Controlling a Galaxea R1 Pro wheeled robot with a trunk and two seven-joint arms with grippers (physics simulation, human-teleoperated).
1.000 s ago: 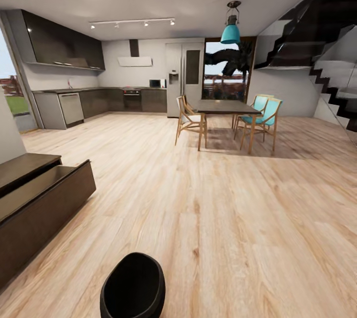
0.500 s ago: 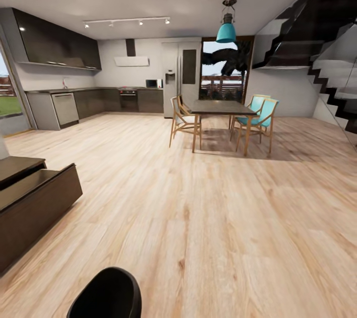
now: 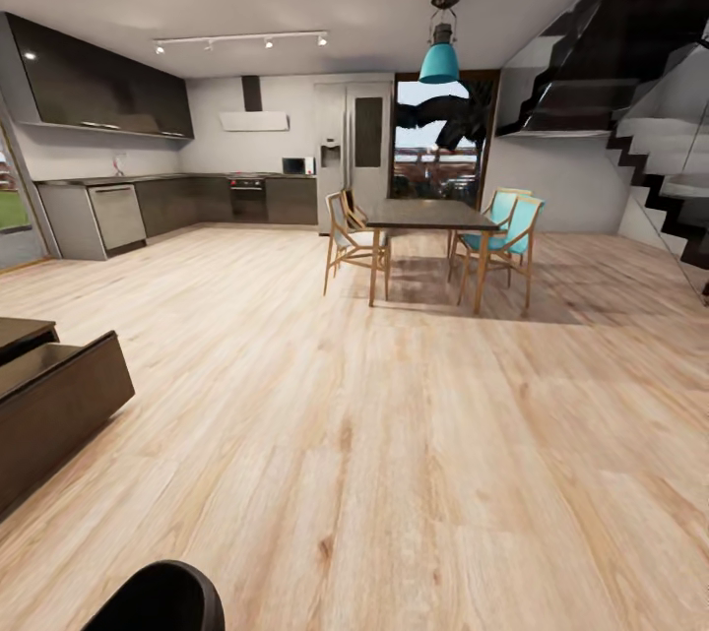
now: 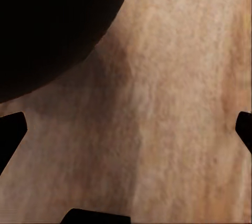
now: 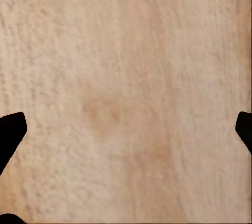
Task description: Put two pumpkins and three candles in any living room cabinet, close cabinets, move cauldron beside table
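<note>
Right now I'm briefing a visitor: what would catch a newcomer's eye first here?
A dark dining table with teal chairs under a teal hanging lamp, across the wood floor. The black cauldron sits at the bottom left, a dark cabinet at left.

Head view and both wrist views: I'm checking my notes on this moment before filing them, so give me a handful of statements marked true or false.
1. The cauldron sits at the lower left of the head view, on the plank floor. True.
2. The cabinet at the left has a drawer pulled out. True.
3. The left claw is shut on the cauldron. False: its fingertips stand wide apart over bare floor, the cauldron off to one side.
4. The right claw holds a candle. False: it is open, with floor between its fingertips.
5. Teal chairs stand at the dining table. True.
6. The pendant lamp is red. False: it is teal.
</note>
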